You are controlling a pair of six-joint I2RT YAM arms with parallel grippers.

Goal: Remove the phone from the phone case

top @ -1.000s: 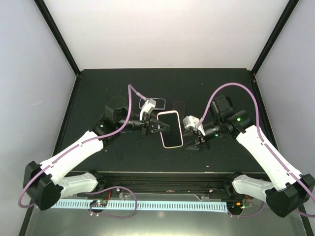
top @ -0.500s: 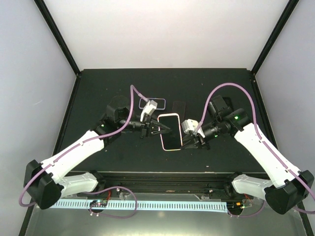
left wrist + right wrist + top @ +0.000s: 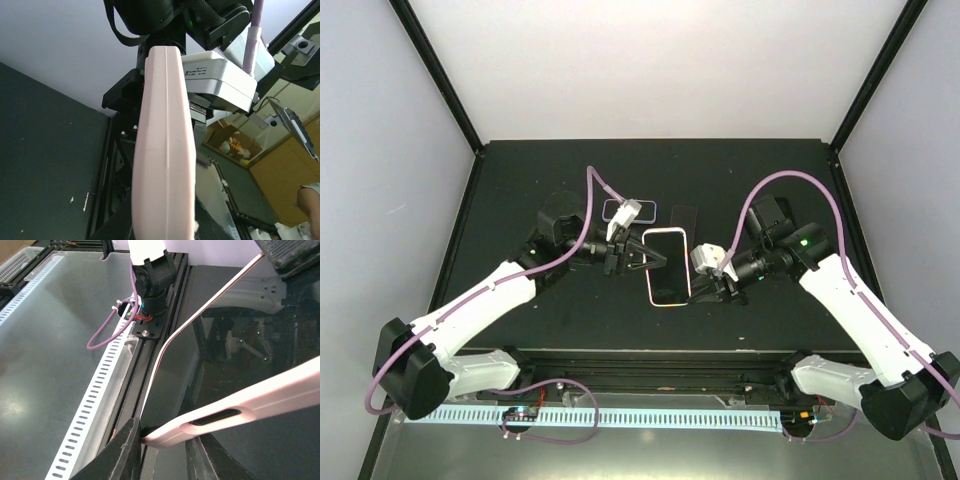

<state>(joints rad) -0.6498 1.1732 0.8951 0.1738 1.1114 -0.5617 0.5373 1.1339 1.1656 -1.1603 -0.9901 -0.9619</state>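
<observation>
Black glass-fronted phone (image 3: 667,262) is seated in the pink soft-plastic case (image 3: 162,150), mid black table (image 3: 520,180). Left gripper (image 3: 646,258) is pinched tight on the case edge at the phone's 9 o'clock, probably as an anchor. Right gripper (image 3: 160,450) at 4 o'clock has its jaws narrow on the case lip beside a button slot, likely to peel it back. Separation not started.
</observation>
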